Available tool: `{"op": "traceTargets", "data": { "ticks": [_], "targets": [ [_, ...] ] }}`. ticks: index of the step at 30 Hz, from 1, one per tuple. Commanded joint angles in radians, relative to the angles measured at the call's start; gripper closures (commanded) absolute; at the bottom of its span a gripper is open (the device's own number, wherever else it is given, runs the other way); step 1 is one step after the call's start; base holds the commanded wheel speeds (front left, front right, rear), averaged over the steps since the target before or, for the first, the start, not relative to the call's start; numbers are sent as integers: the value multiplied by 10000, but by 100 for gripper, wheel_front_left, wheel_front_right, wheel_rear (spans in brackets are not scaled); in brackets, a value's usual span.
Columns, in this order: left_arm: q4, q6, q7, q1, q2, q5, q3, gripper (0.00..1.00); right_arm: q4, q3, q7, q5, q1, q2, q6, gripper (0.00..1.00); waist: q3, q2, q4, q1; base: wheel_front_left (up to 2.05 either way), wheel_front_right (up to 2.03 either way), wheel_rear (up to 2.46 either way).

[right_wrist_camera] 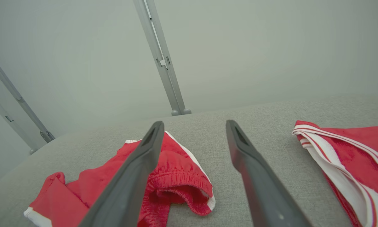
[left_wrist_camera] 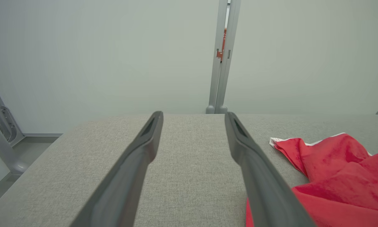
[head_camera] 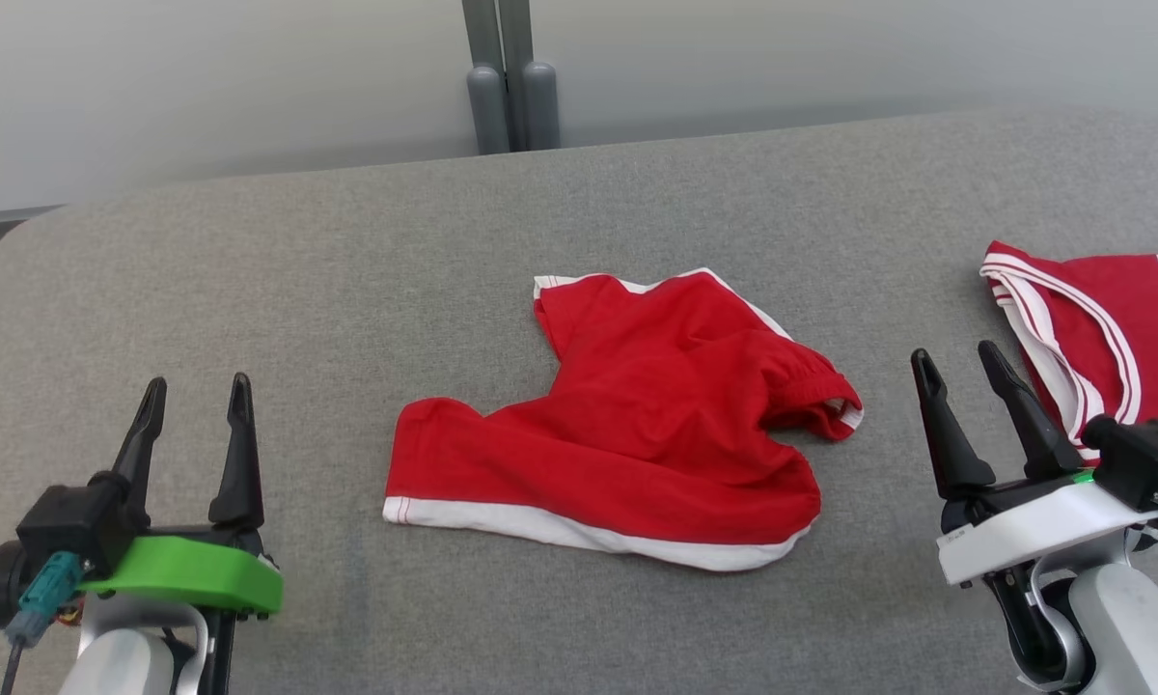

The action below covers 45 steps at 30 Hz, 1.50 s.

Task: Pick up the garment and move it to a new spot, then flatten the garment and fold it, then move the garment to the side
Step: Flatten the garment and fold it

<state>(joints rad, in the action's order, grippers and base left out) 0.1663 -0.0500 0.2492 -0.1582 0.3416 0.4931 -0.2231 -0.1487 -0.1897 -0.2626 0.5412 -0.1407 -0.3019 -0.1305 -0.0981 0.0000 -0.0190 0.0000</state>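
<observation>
The red shorts [head_camera: 627,425] lay rumpled at the middle of the table [head_camera: 299,261], with the waistband bunched toward the right edge. The left gripper [head_camera: 199,381] and right gripper [head_camera: 955,352] stood wide apart and empty near the front edge, one on either side and clear of the cloth. Flattening appeared due: grip the white hem and the waistband, then draw outward evenly. A striped jersey [head_camera: 1100,319] lay at the right edge, best left undisturbed. The surface was grey padded fabric, with a pale wall [head_camera: 203,77] and a grey post [head_camera: 511,87] behind it.

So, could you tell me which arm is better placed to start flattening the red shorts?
Probably right: the right gripper, open, sits beside the bunched waistband of the red shorts; the left gripper is farther off.
</observation>
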Motion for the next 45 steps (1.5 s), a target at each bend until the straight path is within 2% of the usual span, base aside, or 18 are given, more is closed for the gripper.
{"op": "traceTargets", "data": {
  "ticks": [1, 5, 11, 23, 38, 45],
  "targets": [
    [-148, -121, 90, 341, 19, -65, 112, 0, 98, 199, -24, -233, 141, 76, -6, 0, 349, 0, 260, 0, 0, 0, 0],
    [-535, -352, 154, 1365, -94, -111, 438, 0, 269, 563, -26, -839, 479, 291, -6, 0, 939, 0, 280, 0, 0, 0, 0],
    [-1374, -563, 164, 2546, -368, -394, 902, 0, 777, 955, -24, -1346, 940, 493, -6, 0, 1221, 0, 291, 0, 0, 0, 0],
    [-1693, -258, 169, 2929, -873, -802, 1180, 0, 690, 922, -24, -1519, 1433, 427, -6, 0, 1346, 0, 335, 0, 0, 0, 0],
    [-1231, 18, 169, 2757, -1070, -931, 1137, 0, 595, 849, -24, -1367, 1313, 332, -6, 0, 1419, 0, 274, 0, 0, 0, 0],
    [-1172, 53, 145, 2717, -1037, -1005, 1100, 0, 429, 905, -25, -1336, 1375, 67, -6, 0, 1441, 0, 249, 0, 0, 0, 0]
  ]
}}
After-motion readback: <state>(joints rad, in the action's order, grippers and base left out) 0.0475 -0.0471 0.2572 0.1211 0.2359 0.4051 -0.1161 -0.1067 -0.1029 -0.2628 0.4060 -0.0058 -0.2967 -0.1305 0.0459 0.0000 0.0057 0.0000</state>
